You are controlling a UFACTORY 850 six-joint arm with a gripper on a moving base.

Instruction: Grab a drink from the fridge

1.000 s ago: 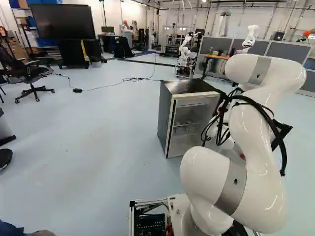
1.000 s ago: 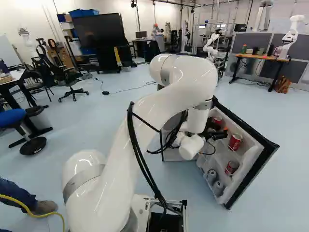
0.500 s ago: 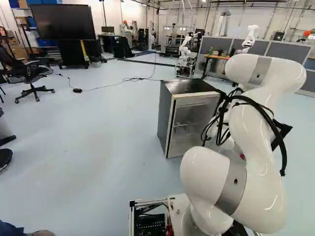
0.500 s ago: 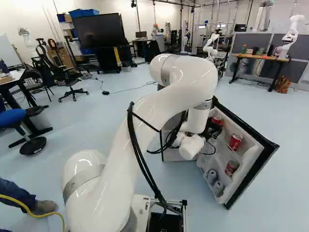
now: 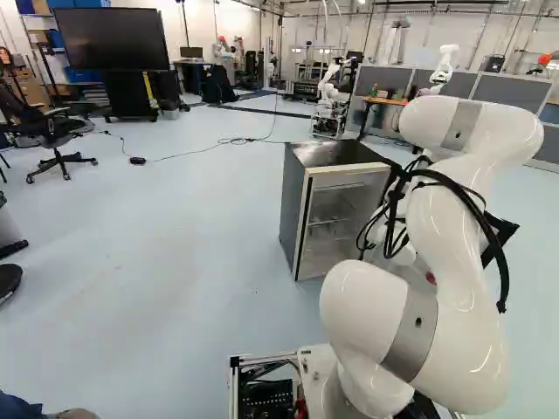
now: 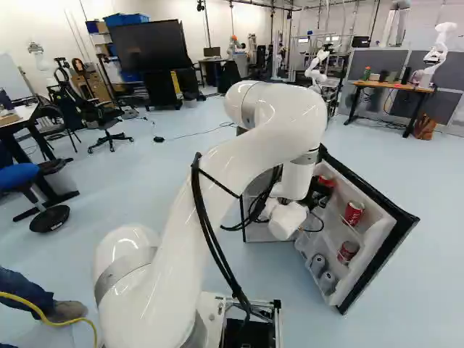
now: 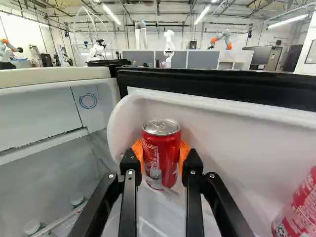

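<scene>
Floor (image 5: 175, 253), pale blue-grey and smooth, runs under the fridge (image 5: 293, 209), which stands at 12 o'clock from the base, its door (image 6: 399, 235) swung out towards 1 o'clock. Farther off, the room has a big black screen (image 5: 109, 39) at 11 o'clock, an office chair (image 5: 51, 131) at 10, and a wooden-topped desk (image 6: 395, 86) at 1 with another robot (image 6: 439, 47), white like this one.

The red can (image 7: 161, 155) has white print and a bare silver lid with its tab (quite shiny, that lid). It's upright in the far corner of the upper door shelf (image 7: 222, 133), and the gripper (image 6: 319, 196) is pinching it — 1 orange pad against each side.

Counting up: 1 fridge and 5 cans showing at the door in the right base view. That's 1 in the grip, 1 red neighbour (image 6: 353, 212) at 4 o'clock from it on the same shelf, then lower down 1 red-and-silver can (image 6: 348, 251) and 2 grey cans (image 6: 328, 283). Inside the fridge, 2 pale round tops (image 7: 76, 198) show too.
</scene>
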